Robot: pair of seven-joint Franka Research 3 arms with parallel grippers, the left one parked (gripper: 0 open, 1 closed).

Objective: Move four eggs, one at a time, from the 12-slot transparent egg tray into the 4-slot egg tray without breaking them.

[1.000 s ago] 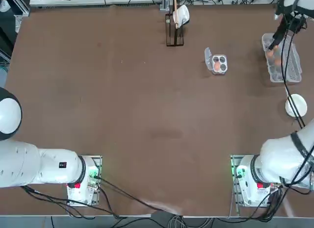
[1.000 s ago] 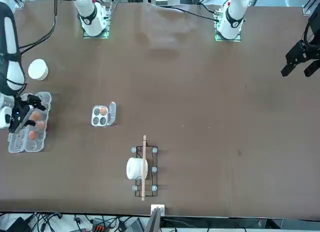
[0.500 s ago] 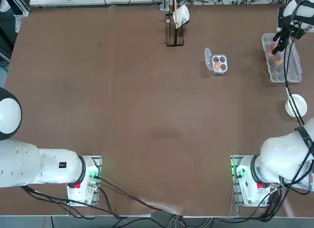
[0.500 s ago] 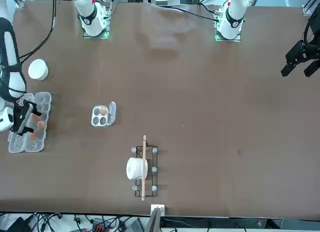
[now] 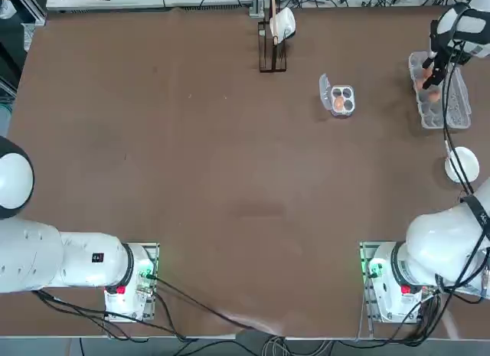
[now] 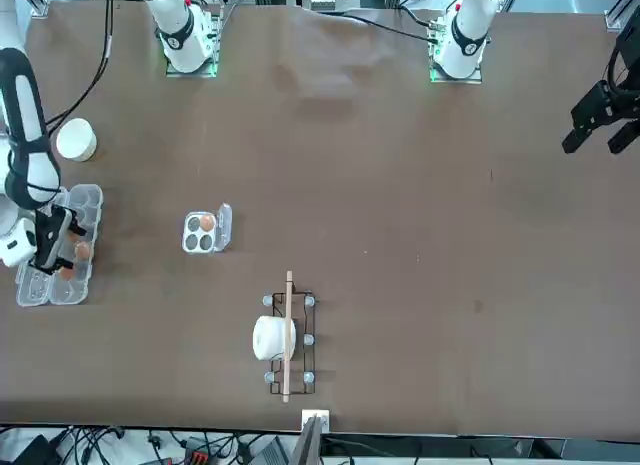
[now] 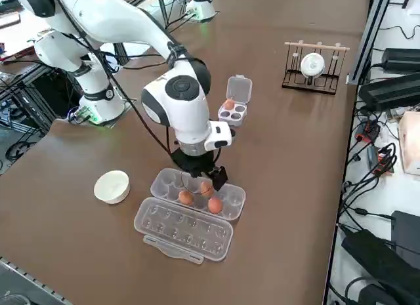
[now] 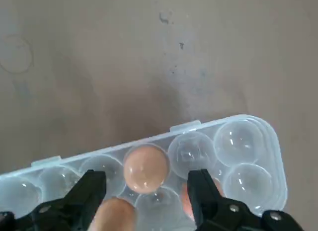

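Observation:
The 12-slot transparent egg tray lies at the table's right edge with its lid folded open. It holds three orange-brown eggs. My right gripper hangs just above them, open. In the wrist view its fingers stand on either side of one egg without touching it. The 4-slot egg tray sits toward the table's middle with one egg in a cup.
A white bowl stands next to the long tray on the robot's side. A dark wire rack holding a white object stands at the far edge, beyond the small tray.
My right gripper has shifted slightly toward the table's right edge and come down closer over the eggs. It has stayed open. The eggs and trays have not moved.

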